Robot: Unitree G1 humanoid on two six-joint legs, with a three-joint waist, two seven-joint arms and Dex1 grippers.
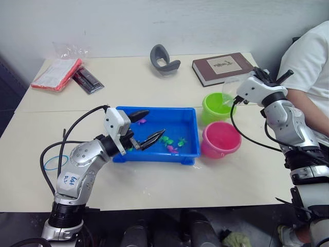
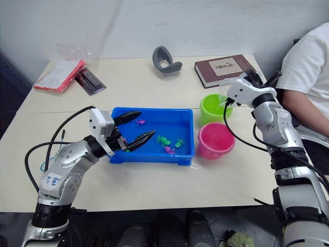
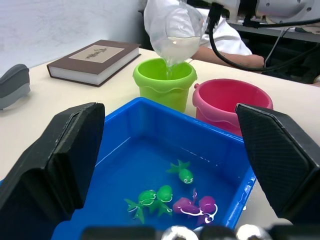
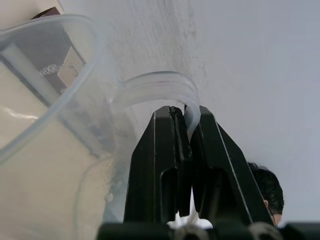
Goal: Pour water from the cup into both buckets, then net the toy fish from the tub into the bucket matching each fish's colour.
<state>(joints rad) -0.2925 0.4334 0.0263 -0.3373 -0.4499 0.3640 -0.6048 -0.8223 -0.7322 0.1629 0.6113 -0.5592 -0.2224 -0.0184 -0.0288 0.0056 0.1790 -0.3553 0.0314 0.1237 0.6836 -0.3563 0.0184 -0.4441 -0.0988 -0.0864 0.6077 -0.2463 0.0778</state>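
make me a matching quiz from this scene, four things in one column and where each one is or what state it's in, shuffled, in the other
Things:
1. cup
2. left gripper
3. pink bucket
4. book

Places or states:
A. open, over the tub's left end
B. lying flat at the table's far edge
C. tilted over the green bucket, held by the right gripper
D. standing beside the tub, nearer the robot than the green bucket

Pairs: 1-C, 2-A, 3-D, 4-B
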